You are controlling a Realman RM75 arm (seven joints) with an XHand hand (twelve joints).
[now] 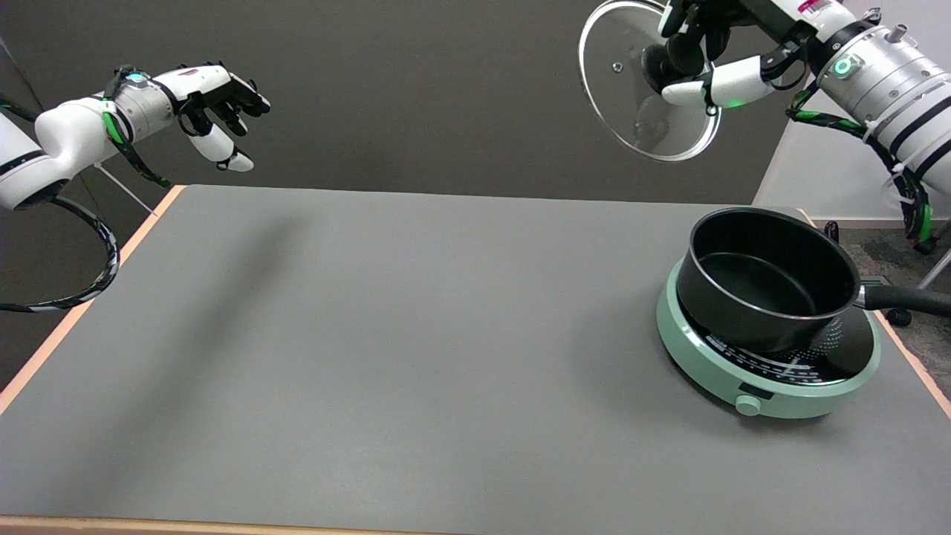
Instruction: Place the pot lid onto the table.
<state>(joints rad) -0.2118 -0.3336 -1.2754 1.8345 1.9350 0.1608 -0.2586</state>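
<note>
High above the table's (pixel 386 334) far right corner, the robot's right hand (pixel 702 56) holds a glass pot lid (pixel 620 111) in the air, its fingers (pixel 735 80) wrapped around the black knob at the lid's centre. The lid hangs tilted, its underside facing the camera; part of its rim appears cut off by the frame's top edge. Below and to the right, an uncovered black pot (pixel 769 290) sits on a pale green hotplate (pixel 765 371), its handle pointing off the table's right side. At the upper left, the left hand (pixel 215 111) hangs over the far corner, fingers loosely curled.
</note>
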